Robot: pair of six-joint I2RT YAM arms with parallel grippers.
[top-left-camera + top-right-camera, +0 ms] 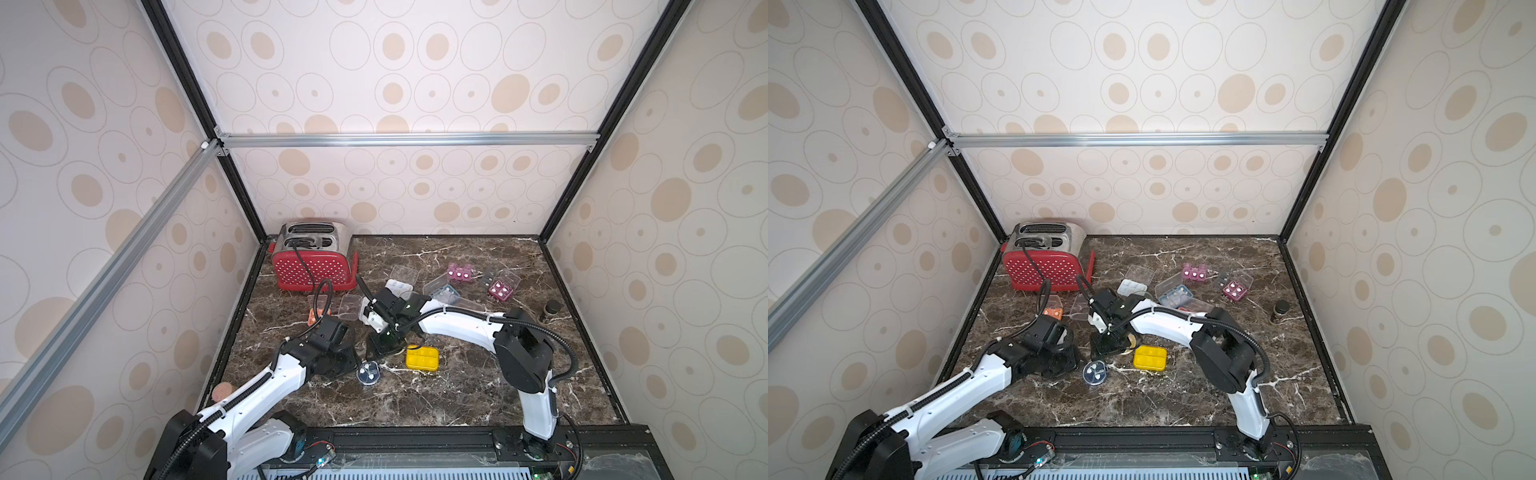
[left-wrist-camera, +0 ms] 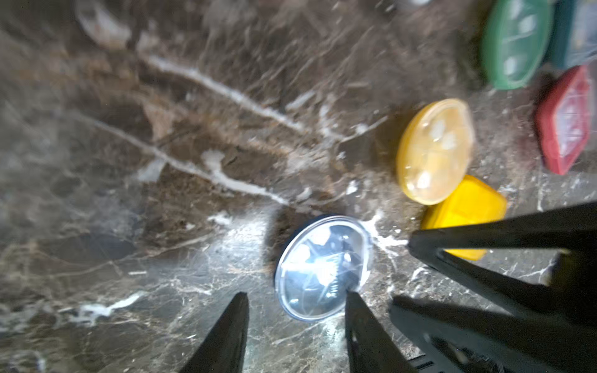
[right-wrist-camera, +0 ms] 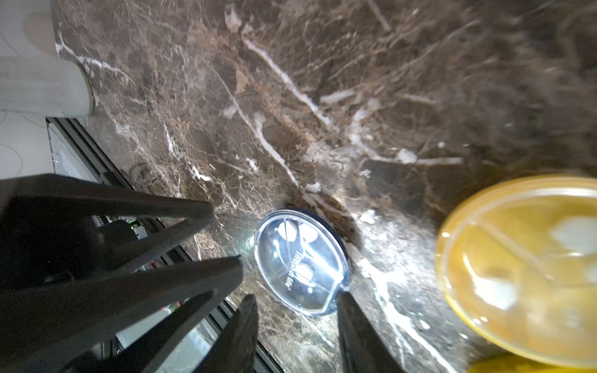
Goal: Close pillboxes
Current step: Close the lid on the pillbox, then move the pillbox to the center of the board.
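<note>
One round blue pillbox, closed, lies toward the front of the marble table, near the yellow rectangular pillbox. You have the left gripper and right gripper at its rim, both with jaws apart, grasping nothing.

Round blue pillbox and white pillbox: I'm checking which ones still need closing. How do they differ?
The round blue pillbox has its clear lid lying flat on it; the white pillbox has its lid standing open. The blue one is round, the white one rectangular. The blue one lies nearer the front edge, the white one farther back. Both lids are clear.
</note>
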